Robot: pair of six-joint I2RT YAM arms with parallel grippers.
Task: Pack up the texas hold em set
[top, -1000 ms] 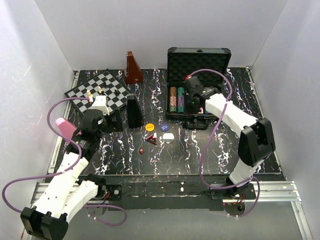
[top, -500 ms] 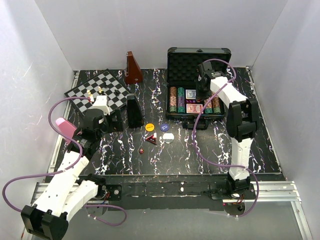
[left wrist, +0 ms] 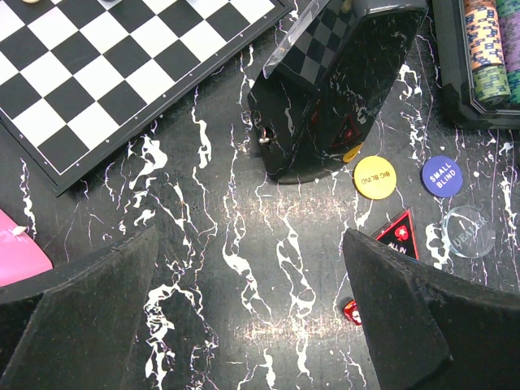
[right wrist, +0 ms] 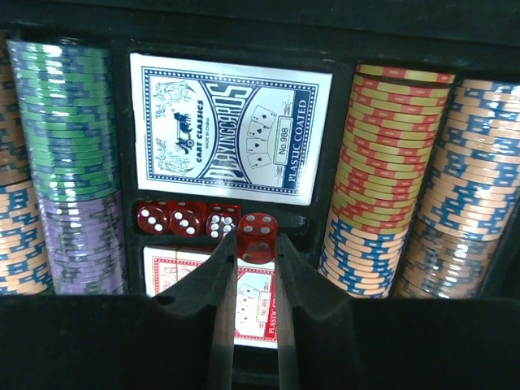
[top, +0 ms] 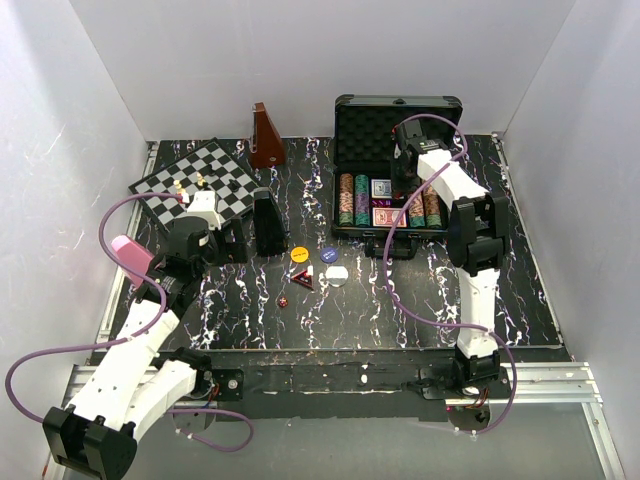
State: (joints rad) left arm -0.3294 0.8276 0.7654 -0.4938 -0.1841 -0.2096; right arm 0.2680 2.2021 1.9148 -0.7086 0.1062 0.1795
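right hand swung toward case rear edge — above dice

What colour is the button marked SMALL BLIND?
The SMALL BLIND button is blue with white lettering; the left wrist view shows it best.

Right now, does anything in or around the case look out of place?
Yes. In the case, three dice sit in a row, but a fourth die stands higher and off line. It seems pinched between the right fingers, not seated. A stray die lies loose on the table.
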